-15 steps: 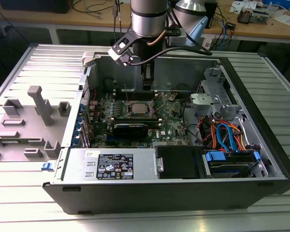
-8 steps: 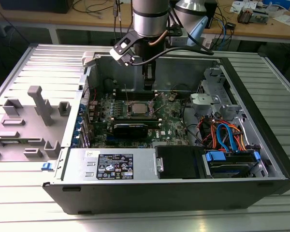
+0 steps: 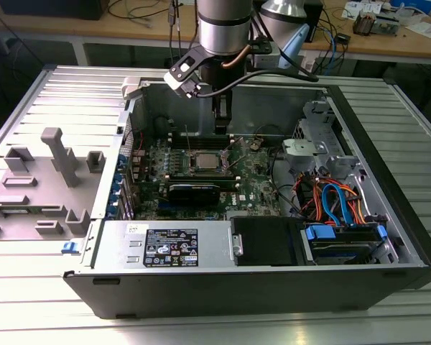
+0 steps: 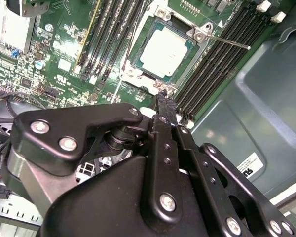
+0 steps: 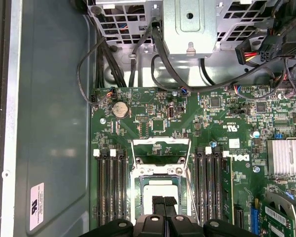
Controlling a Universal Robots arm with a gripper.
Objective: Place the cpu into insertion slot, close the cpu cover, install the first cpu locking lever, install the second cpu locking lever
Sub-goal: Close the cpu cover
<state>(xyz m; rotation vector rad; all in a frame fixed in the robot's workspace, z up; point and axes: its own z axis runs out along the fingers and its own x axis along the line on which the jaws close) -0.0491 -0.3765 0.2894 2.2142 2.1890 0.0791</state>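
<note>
The cpu (image 4: pixel 165 49) lies flat in the insertion slot (image 4: pixel 200 34) on the green motherboard, its silver top showing. In the first wrist view the cpu (image 5: pixel 160 187) is partly hidden behind my gripper (image 5: pixel 163 200). The cpu cover (image 5: pixel 160 143) looks swung open past the slot's far side, with board visible through its cut-out. A thin locking lever (image 4: pixel 229 43) sticks out sideways over the memory slots. My gripper (image 4: pixel 163 98) hangs just above the slot's edge, fingers shut together with nothing between them. In the exterior view the gripper (image 3: pixel 220 126) reaches down into the case behind the cpu (image 3: pixel 205 161).
Long black memory slots (image 5: pixel 111 187) flank the socket on both sides. A finned heat sink (image 5: pixel 286 157), a metal drive cage (image 5: pixel 190 24) with cables and the case wall (image 5: pixel 49 123) surround the board. A black card (image 3: pixel 194 190) and the power supply (image 3: pixel 169 248) lie nearer the front.
</note>
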